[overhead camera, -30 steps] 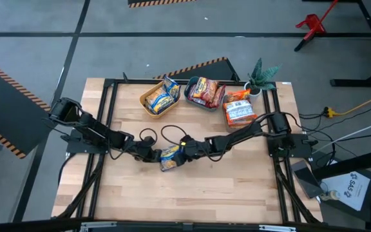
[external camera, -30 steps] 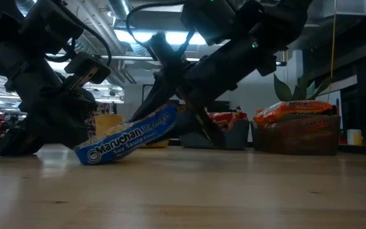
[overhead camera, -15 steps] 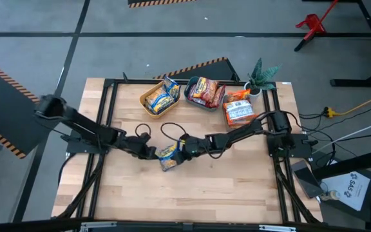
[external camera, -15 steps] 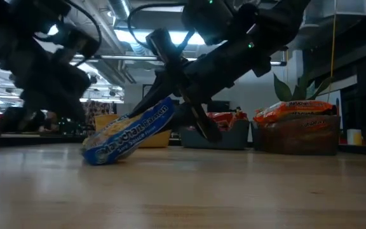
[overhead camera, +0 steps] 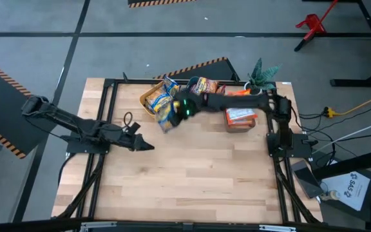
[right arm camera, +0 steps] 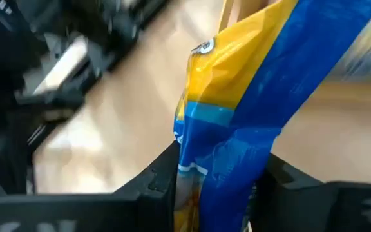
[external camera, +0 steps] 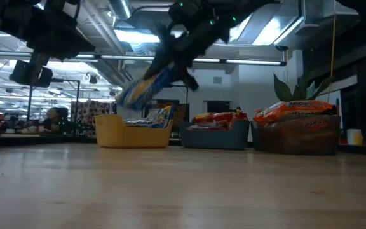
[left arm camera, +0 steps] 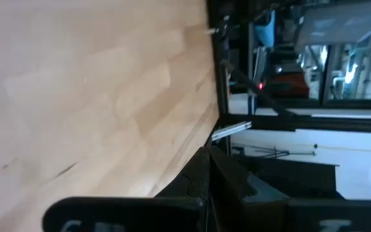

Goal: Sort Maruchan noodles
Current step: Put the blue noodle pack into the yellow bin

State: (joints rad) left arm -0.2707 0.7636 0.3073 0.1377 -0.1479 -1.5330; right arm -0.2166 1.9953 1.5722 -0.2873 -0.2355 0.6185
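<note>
A yellow-and-blue Maruchan noodle packet [overhead camera: 165, 117] [external camera: 146, 86] hangs in the air over the near rim of the yellow bin [overhead camera: 152, 102] [external camera: 134, 131], with my right gripper [overhead camera: 178, 111] [right arm camera: 221, 187] shut on it. That bin holds more yellow-and-blue packets. A teal bin [overhead camera: 195, 98] holds red packets [overhead camera: 206, 89], and a brown bin [overhead camera: 237, 124] holds orange ones [overhead camera: 239, 113]. My left gripper [overhead camera: 148, 147] [left arm camera: 208, 169] is shut and empty, raised over the table's left half, away from the packets. My right gripper pinches the packet's two flat faces [right arm camera: 219, 169] between its two fingers [right arm camera: 160, 183], near one end. It comes from the table's right, slanting down. The packet is lifted clear and tilts down from the fingers toward the left [external camera: 132, 95].
A small potted plant [overhead camera: 261, 76] stands at the far right corner behind the bins. Bare wood [overhead camera: 198, 174] spreads over the near half of the table. The black frame rails [overhead camera: 108, 116] run along the table's left and right sides.
My right gripper has lifted the yellow-and-blue packet off the middle of the table and swung it up toward the far edge, over the yellow bin. My left gripper has risen.
</note>
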